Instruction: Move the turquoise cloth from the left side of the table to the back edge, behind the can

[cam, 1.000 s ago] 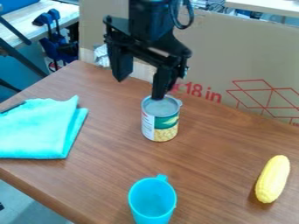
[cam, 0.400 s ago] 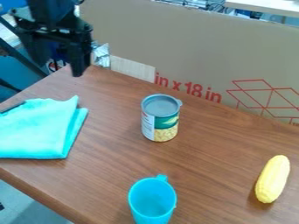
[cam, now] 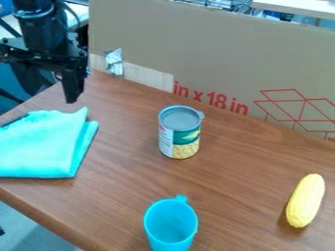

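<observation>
1. the end effector point(cam: 51, 97) is in the upper left of the view, near the far left corner of the desk point(cam: 242, 152). it is wide, with a clear gap between its fingers, and it holds nothing.
2. the nearest thing is the folded turquoise cloth point(cam: 42, 147), which lies flat by the left edge of the desk. i see no contact with it.
3. the can point(cam: 179, 132) stands upright toward the far edge, the blue cup point(cam: 171, 223) stands toward the near edge, and the yellow corn point(cam: 305, 201) lies well apart, at the right side.
4. in my judgement, the step in hand is a free positioning of the arm, not a grasp. if the cloth were to be gripped, the move would call for aligning the fingers above a fold and then a careful lowering.
5. compared with the first frame, the end effector has gone from close by the can's top to the far left corner. since the second frame, it sits a little lower and more left in the view. the cloth, can, cup and corn are in the same places.
</observation>
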Action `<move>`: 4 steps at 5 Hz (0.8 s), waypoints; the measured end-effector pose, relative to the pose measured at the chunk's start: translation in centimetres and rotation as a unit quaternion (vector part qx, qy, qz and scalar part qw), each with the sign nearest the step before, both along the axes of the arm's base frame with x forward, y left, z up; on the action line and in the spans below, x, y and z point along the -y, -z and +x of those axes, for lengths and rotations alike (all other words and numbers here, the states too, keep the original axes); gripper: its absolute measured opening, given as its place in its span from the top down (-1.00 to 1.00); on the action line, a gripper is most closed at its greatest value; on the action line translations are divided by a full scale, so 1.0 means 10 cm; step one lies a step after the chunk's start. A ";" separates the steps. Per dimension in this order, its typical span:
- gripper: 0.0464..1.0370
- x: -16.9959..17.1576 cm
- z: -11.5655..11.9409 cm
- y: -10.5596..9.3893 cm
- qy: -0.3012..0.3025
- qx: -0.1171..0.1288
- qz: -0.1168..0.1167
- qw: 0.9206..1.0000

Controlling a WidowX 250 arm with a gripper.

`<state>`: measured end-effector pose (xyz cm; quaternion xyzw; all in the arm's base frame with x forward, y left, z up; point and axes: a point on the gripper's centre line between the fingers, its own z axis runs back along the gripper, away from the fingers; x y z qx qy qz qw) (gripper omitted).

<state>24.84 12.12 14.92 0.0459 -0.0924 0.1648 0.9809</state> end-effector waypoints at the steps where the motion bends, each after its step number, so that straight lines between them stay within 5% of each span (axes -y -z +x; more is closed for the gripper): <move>1: -0.93 -0.25 0.03 0.08 -0.023 0.018 0.025 0.999; 2: -0.93 -0.53 -0.06 0.33 -0.042 0.020 0.041 0.998; 4: -0.93 -0.70 -0.10 0.68 -0.022 -0.021 0.001 1.000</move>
